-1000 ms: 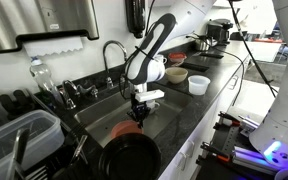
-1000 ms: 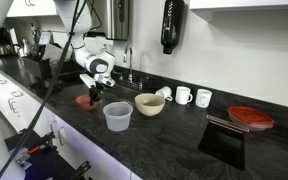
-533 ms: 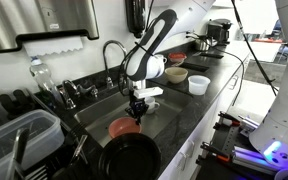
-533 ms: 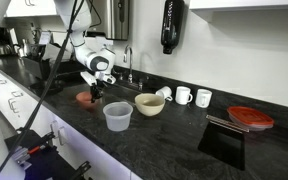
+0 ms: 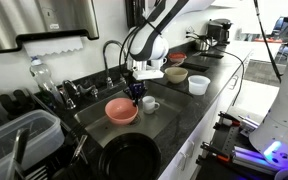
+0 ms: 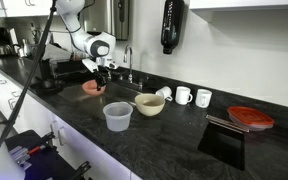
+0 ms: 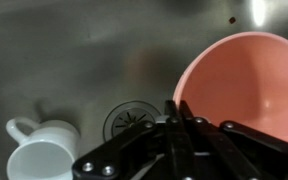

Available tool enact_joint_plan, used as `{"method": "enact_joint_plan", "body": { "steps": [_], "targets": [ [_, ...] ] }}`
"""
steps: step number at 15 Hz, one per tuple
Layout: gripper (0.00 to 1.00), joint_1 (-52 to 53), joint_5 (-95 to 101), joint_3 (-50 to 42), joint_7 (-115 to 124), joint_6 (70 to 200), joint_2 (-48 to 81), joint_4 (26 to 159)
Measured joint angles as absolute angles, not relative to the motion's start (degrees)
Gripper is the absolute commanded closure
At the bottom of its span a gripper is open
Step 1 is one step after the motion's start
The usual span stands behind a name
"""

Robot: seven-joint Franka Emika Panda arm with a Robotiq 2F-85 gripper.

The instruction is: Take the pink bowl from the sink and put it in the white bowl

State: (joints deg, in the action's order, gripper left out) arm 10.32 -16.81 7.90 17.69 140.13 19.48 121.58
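Note:
The pink bowl (image 5: 121,110) hangs tilted above the sink (image 5: 96,112), held by its rim. It also shows in the other exterior view (image 6: 92,87) and fills the right of the wrist view (image 7: 249,85). My gripper (image 5: 136,93) (image 6: 101,79) (image 7: 174,104) is shut on the bowl's rim. The white bowl (image 5: 176,75) (image 6: 150,104), cream with a darker inside, stands on the dark counter beyond the sink, apart from the gripper.
A white mug (image 5: 150,103) (image 7: 42,155) stands in the sink by the drain (image 7: 132,122). A big black pan (image 5: 129,158) lies at the sink's near end. A translucent cup (image 6: 118,116), several white mugs (image 6: 184,96), the faucet (image 5: 112,55) and a dish rack (image 5: 19,130) are nearby.
My gripper has risen with the pink bowl in it, lifting the bowl from the sink floor by the black pan to above the basin.

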Motion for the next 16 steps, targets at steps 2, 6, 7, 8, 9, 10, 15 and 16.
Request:
{"method": "enact_joint_plan", "body": {
  "steps": [2,6,7,8,9,10,15,16],
  "targets": [
    [0.99,10.24,-16.03,6.49,20.4,140.09,15.25,124.17],
    [0.99,10.03,-14.17,4.53,26.8,139.15,6.36,130.58],
    [0.99,9.97,-13.2,4.24,29.26,138.73,4.31,132.33],
    [0.99,9.84,-12.59,4.08,31.52,138.32,2.3,134.07],
    [0.96,9.66,-12.34,4.03,33.58,137.96,0.35,135.89],
    [0.96,9.4,-12.34,4.02,35.59,137.4,-1.28,137.47],
    [0.96,9.09,-12.35,4.04,38.03,137.03,-3.97,139.93],
    [0.96,9.09,-12.35,4.04,38.04,137.03,-3.97,139.94]
  ]
}}
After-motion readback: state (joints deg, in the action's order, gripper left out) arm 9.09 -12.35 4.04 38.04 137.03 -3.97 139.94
